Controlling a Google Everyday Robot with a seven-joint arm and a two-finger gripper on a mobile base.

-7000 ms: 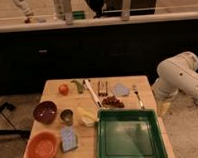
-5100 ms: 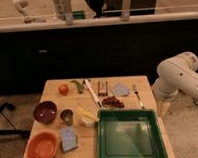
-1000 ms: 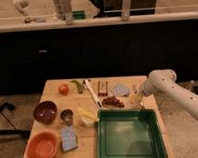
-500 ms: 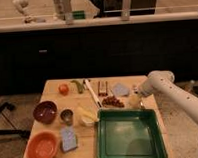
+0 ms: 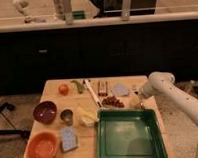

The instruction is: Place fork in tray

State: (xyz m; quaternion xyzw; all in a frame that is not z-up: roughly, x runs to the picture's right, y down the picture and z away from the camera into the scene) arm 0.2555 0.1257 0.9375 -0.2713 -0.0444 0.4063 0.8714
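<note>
Gripper: the pale gripper [image 5: 135,99] is hanging low over the right side of the table, just behind the tray's far right corner. Its fingers are standing apart and clasping nothing that can be seen.
Arm: the white arm [image 5: 179,97] is reaching in from the right edge of the scene, its elbow bending above the table's corner.
Fork: the fork [image 5: 134,88] is lying on the tabletop right by the gripper, outside the tray. Only a pale sliver of it is showing, and whether the fingers are touching it cannot be told.
Tray: the dark-green tray [image 5: 103,143] is sitting at the front right of the table.
Table: the wooden table [image 5: 52,94] is standing before a dark counter front.
Left side: an orange bowl [image 5: 42,147] is sitting at the front corner, a dark purple bowl [image 5: 45,111] behind it, and a small metal cup [image 5: 67,116] and a blue packet [image 5: 68,138] beside them.
Back row: a red-orange fruit [image 5: 63,89], a green vegetable [image 5: 78,86], a long pale utensil [image 5: 92,93], a brown bar [image 5: 102,87] and a grey-blue packet [image 5: 120,89] are lying across the far half.
Centre: a reddish cluster [image 5: 112,101] is resting just behind the tray's far rim.
</note>
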